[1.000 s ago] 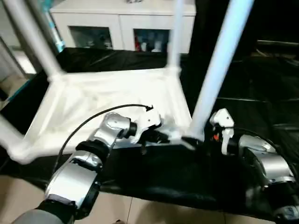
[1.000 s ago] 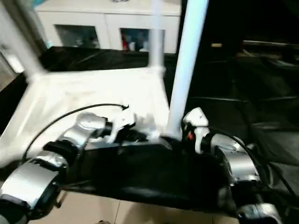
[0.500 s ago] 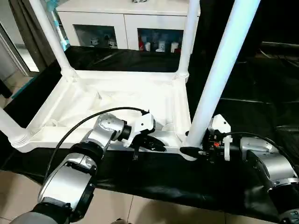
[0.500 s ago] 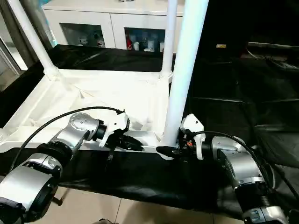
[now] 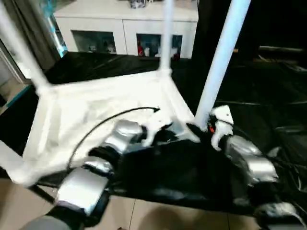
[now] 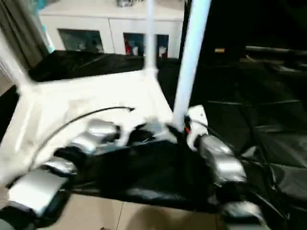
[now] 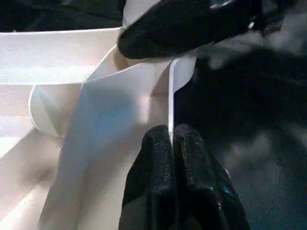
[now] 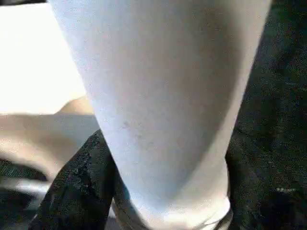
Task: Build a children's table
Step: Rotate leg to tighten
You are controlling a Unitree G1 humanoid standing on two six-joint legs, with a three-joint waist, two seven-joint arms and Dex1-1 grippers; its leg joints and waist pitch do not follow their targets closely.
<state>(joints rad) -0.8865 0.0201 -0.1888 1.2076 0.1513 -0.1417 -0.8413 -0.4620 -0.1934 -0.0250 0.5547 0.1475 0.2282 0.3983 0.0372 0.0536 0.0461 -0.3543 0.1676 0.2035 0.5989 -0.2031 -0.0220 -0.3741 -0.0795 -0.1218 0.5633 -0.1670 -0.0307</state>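
- My left gripper is pinched shut on the thin near rim of the children's table, one black finger on each side of the white wall.
- In my left wrist view the rim runs straight away from my fingertips toward the corner, where a black finger of my right gripper lies across the foot of the leg.
- My right gripper sits at the base of the near-right leg, and one black finger curls against the tube's side; the grip has closed.
- That leg stands upright in the near-right corner socket, rising past the top of my head views.
- The children's table lies upside down on the black-sheeted table, ribbed underside facing up, its near edge close to the sheet's front edge.
- Three more white legs stand in the other corners: the far-right leg, the far-left leg, and the near-left leg (this one leaves the picture at its left edge).
- My silver forearms reach in from below, and a black cable arcs over the left one.
- Behind the black sheet stands a white cabinet with glass doors, small objects blurred inside.
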